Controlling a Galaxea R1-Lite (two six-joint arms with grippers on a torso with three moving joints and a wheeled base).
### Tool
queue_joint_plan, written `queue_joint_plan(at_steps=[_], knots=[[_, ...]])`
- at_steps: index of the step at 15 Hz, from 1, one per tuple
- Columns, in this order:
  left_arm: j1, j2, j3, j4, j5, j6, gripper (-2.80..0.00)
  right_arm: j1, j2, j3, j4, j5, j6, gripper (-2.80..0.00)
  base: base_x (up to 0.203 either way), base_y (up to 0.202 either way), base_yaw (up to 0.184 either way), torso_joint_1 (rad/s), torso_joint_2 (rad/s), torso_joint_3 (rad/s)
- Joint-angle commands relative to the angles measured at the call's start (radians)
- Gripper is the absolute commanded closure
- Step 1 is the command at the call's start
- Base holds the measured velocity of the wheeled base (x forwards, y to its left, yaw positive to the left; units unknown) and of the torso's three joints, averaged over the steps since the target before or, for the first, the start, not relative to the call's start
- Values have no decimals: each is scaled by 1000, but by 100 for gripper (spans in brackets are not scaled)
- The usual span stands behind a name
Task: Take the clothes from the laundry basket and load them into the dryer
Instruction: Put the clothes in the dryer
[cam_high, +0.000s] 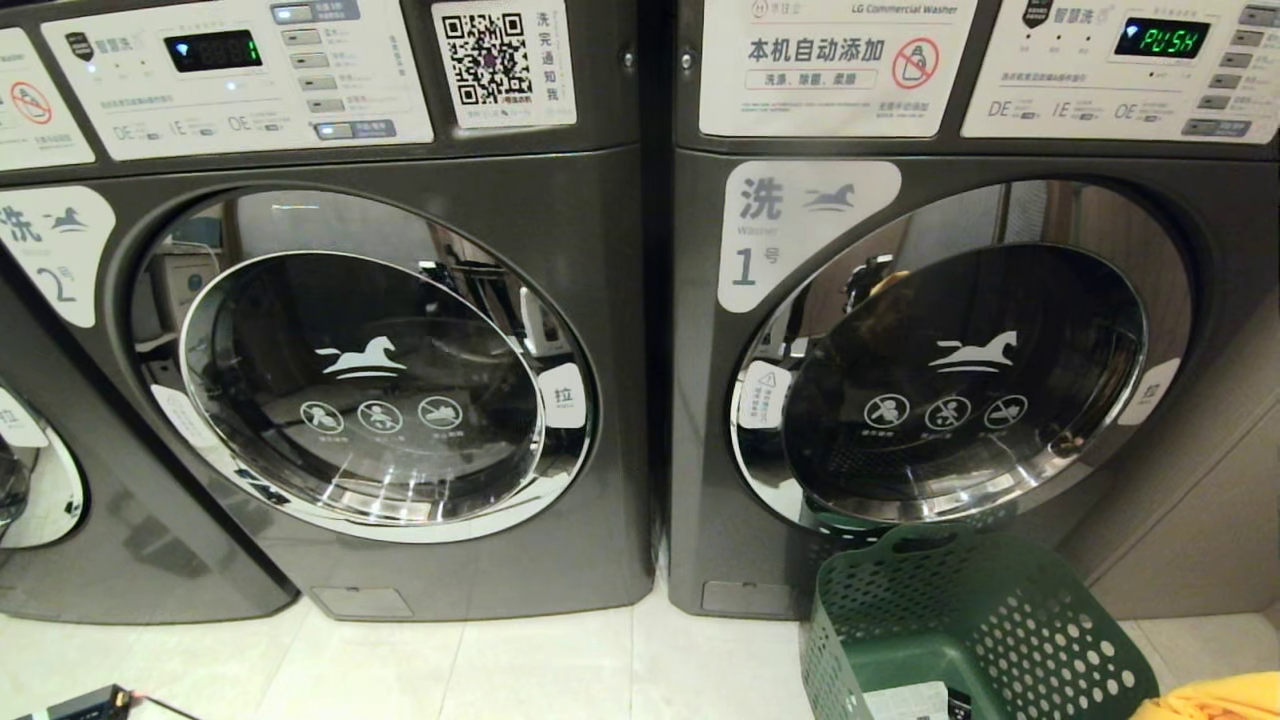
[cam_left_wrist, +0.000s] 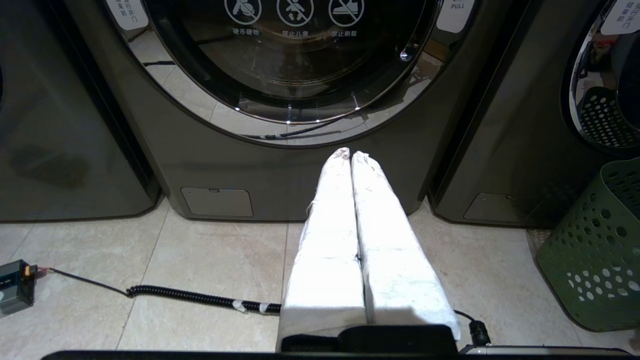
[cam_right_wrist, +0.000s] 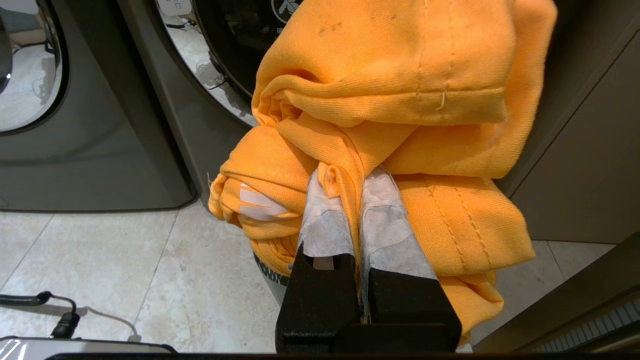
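Filling the head view's right half, the numbered-1 machine (cam_high: 960, 330) has its door shut; green laundry basket (cam_high: 960, 630) sits lower right. Right gripper (cam_right_wrist: 356, 180) pinches orange garment (cam_right_wrist: 400, 100). Left gripper (cam_left_wrist: 351, 154) fingers pressed together, empty.

Bright, sharp; glare on washer doors (cam_high: 365, 370)

Glossy metal, perforated plastic, soft knit.
The dark grey machines (cam_high: 610, 400) have a smooth sheen, chrome door rings (cam_high: 400, 525) mirror-bright around dark glass; the green perforated plastic laundry basket (cam_high: 1000, 620) looks matt; the orange ribbed knit cloth garment (cam_right_wrist: 400, 100) is soft and stitched; the pale floor tiles (cam_left_wrist: 200, 270) are faintly glossy.
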Motion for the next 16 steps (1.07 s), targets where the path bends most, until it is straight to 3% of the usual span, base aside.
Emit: queue_joint_plan(at_steps=[1,4,16], knots=[[1,0,2,-1,0,-1,0,0,1,0,0,0,-1,0,0,0,0,0,0,0],[1,0,2,-1,0,-1,0,0,1,0,0,0,1,0,3,74,-2,4,0,2],[1,0,2,-1,0,-1,0,0,1,0,0,0,-1,0,0,196,-2,1,2,2]])
